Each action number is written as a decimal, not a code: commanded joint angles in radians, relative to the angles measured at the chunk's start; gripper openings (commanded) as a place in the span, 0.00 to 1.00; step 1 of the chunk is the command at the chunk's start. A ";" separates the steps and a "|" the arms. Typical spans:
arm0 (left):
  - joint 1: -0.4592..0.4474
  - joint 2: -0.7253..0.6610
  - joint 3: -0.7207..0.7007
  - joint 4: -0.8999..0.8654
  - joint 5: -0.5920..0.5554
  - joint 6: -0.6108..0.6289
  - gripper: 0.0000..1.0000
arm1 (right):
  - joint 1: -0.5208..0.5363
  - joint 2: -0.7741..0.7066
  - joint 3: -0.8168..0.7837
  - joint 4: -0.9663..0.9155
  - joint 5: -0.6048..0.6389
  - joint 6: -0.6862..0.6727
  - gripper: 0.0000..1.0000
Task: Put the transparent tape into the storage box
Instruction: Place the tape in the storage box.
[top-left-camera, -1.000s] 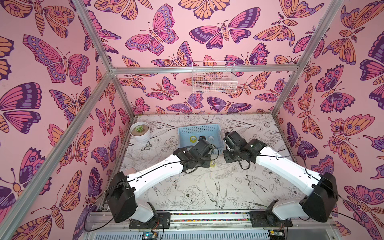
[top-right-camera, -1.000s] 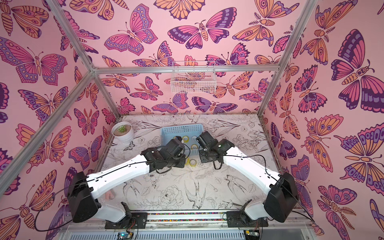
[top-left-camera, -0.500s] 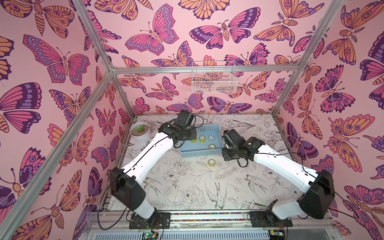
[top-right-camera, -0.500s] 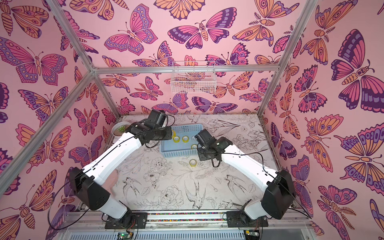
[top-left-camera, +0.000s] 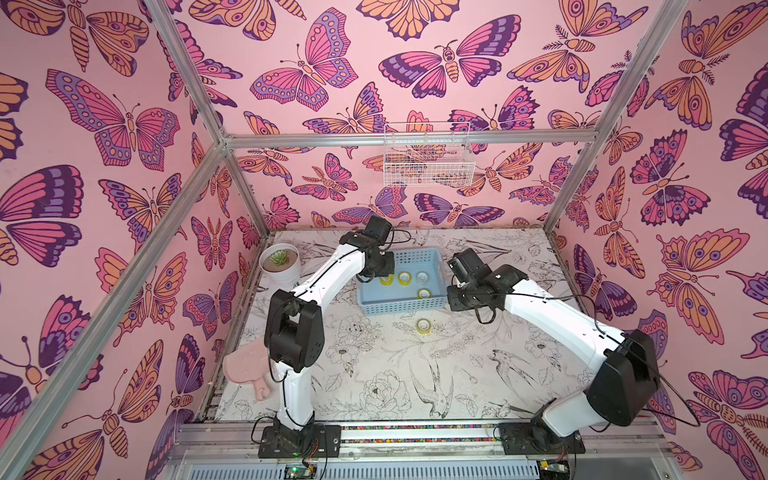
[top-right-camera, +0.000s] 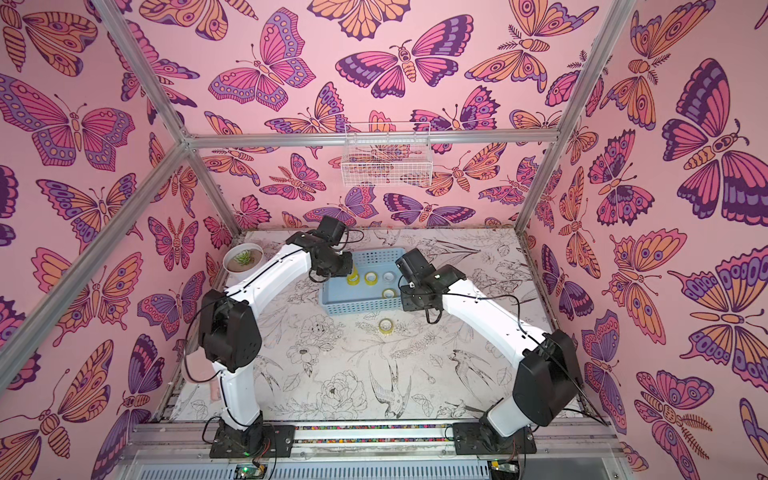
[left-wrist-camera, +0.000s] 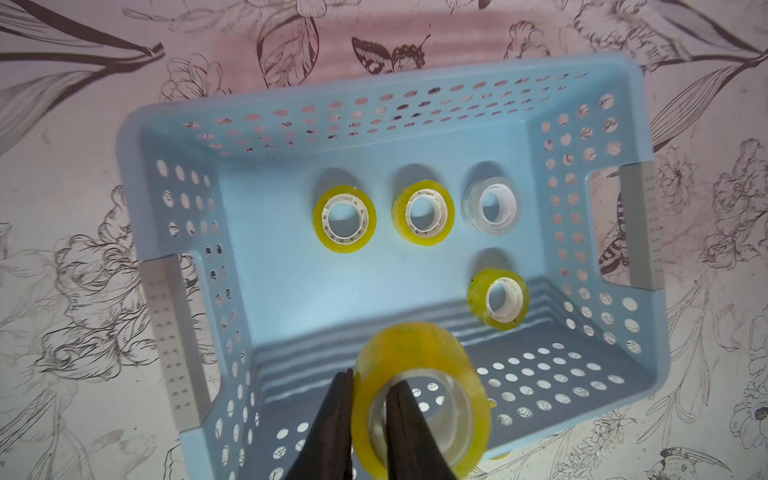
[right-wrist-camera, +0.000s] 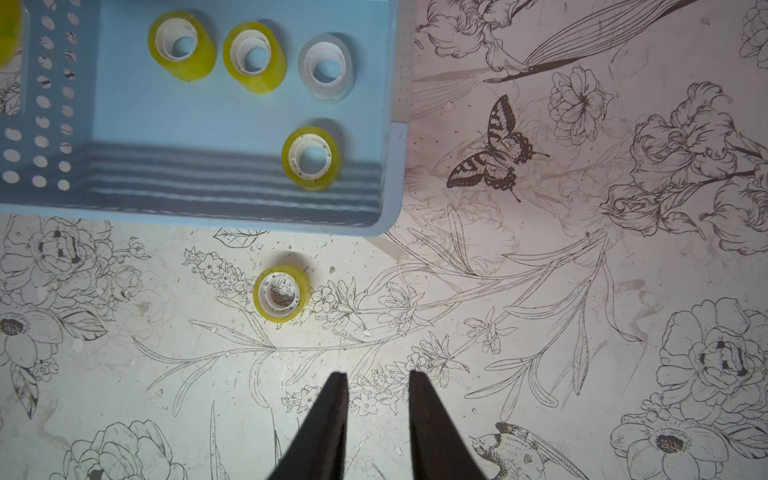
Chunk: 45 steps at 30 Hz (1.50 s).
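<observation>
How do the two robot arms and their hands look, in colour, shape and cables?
Both the left arm and the right arm have smooth white link shells, blocky black joint housings and thin black cables running outside. The left hand and the right hand each end in two dark, tapering, pointed fingers. No markings are readable.

Pink butterfly-print walls (top-left-camera: 124, 124); aluminium frame bars (top-left-camera: 311, 140); white wire basket (top-left-camera: 428, 166) on rear bar; floral line-drawn tabletop (top-left-camera: 374, 357).
</observation>
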 joint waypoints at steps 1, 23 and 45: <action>0.002 0.030 -0.009 0.009 0.070 0.010 0.18 | -0.013 0.016 0.032 -0.008 -0.021 -0.015 0.31; -0.052 0.152 -0.114 0.158 0.144 -0.063 0.17 | -0.031 0.068 0.028 0.025 -0.062 -0.004 0.31; -0.077 0.207 -0.111 0.186 0.139 -0.071 0.25 | -0.031 0.068 0.026 0.029 -0.064 0.011 0.31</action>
